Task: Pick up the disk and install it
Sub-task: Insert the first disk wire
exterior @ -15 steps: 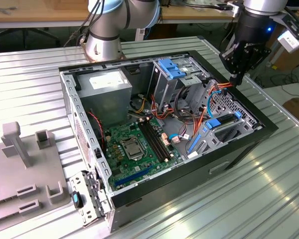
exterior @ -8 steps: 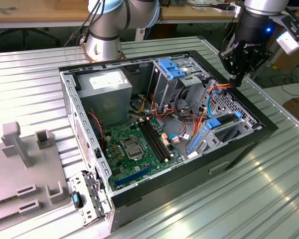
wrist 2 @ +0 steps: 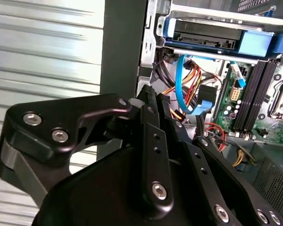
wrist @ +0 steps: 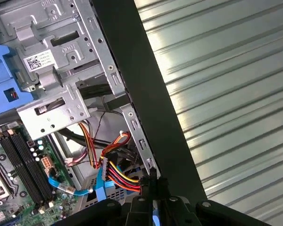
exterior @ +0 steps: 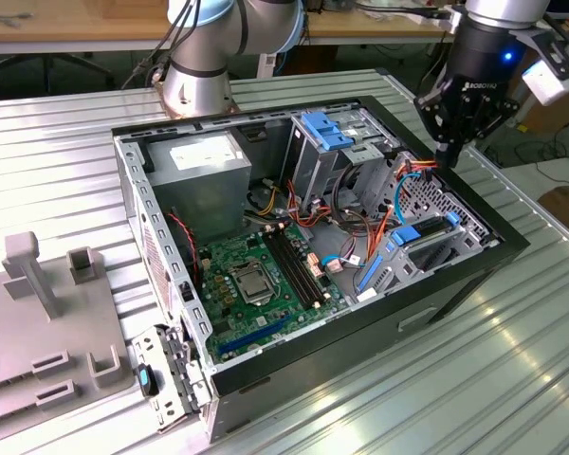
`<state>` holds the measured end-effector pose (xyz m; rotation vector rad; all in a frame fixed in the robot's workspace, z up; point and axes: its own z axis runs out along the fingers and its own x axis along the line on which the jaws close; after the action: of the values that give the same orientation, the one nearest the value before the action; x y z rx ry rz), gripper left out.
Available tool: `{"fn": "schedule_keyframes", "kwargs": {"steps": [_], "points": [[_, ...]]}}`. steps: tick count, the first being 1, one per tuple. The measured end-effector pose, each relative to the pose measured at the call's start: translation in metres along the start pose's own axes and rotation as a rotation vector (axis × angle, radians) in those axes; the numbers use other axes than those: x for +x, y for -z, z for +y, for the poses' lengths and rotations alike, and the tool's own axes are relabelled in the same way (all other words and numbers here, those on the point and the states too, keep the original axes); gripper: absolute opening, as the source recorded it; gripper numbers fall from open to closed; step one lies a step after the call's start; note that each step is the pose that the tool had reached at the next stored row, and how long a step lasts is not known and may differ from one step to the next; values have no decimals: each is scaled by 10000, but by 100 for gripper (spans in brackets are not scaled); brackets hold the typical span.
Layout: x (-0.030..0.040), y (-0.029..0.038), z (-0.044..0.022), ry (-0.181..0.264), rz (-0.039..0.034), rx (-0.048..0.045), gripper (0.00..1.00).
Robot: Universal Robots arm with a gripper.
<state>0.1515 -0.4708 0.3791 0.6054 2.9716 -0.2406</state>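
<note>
The disk (exterior: 425, 245), dark-faced with bright blue rails, lies in the bay at the near right end of the open computer case (exterior: 474, 275) in the exterior view. In the second wrist view the disk (wrist 2: 205, 36) sits between its blue rails inside a metal bay. My gripper (exterior: 448, 156) hangs above the case's far right wall, up and away from the disk. Its fingers stand nearly together with what looks like a cable between them, as both wrist views show at the gripper (wrist 2: 154, 99) and the gripper (wrist: 153, 182), which is over orange, yellow and blue cables.
A tall metal drive cage (exterior: 327, 137) with blue tabs and a grey power-supply box (exterior: 204, 171) fill the case's far end. The green motherboard (exterior: 261, 275) lies in the middle. A grey fixture (exterior: 47, 332) stands on the ribbed metal table (exterior: 512, 379) at the exterior view's left.
</note>
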Motion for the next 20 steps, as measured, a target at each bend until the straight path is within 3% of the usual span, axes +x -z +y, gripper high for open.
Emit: {"fn": "schedule_keyframes", "kwargs": {"steps": [7, 14, 18, 20], "points": [[0, 0, -1, -810, 170, 130, 16], [0, 0, -1, -2097, 389, 315, 16], [-1, 0, -1, -2689, 479, 394, 16], [-1, 0, -1, -3289, 564, 470, 16]]}}
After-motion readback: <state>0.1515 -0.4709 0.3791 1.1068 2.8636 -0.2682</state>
